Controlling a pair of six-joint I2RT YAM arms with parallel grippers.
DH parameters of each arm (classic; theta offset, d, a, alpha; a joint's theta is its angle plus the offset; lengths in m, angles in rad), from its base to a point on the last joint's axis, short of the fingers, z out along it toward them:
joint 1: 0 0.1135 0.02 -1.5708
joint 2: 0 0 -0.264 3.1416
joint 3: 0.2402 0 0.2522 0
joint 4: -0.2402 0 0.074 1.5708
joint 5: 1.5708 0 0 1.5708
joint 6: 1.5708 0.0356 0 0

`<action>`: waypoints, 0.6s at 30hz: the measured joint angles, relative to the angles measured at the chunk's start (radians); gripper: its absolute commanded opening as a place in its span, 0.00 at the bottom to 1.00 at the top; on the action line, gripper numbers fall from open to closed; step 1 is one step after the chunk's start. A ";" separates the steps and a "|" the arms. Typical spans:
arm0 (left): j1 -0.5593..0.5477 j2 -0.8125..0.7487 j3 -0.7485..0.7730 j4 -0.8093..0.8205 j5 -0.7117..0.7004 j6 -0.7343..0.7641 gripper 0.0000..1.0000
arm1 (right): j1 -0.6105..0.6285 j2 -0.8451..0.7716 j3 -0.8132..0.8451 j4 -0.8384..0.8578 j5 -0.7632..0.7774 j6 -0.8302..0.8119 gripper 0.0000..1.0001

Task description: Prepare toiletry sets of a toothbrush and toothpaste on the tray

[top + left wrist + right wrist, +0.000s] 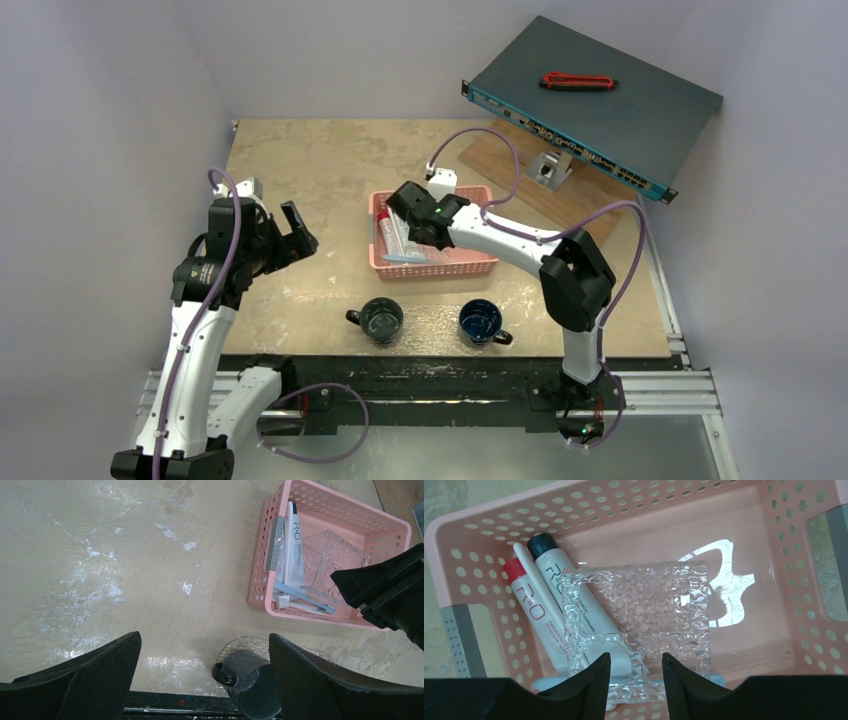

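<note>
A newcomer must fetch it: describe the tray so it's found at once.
Start at the pink slotted basket, the only pink thing. The tray lies outside it, under the mugs; it is clear, with a pebbled texture.

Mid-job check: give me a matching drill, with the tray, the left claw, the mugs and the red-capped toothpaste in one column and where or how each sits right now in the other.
Things
1. tray
2. left claw
3. mugs
4. red-capped toothpaste

Place or state
A. open, above the bare table
B. dark, standing on the tray outside the basket
C. clear and textured, lying outside the pink basket, under the mugs
D. white, in the basket beside the dark-capped tube

Pairs: 1-C, 2-A, 3-B, 4-D
</note>
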 measured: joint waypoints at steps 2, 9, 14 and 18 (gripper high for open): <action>0.000 0.000 0.000 0.000 0.001 0.000 0.99 | 0.000 0.017 0.000 0.004 -0.005 0.000 0.44; 0.000 0.000 0.000 0.000 0.002 0.000 0.99 | -0.011 0.047 0.000 0.012 -0.026 0.000 0.36; 0.000 0.000 0.000 0.000 0.002 0.000 0.99 | -0.019 0.051 0.000 0.021 -0.030 -0.001 0.19; 0.000 0.000 0.000 0.000 0.002 0.000 0.99 | -0.019 0.051 0.000 0.020 -0.032 -0.001 0.05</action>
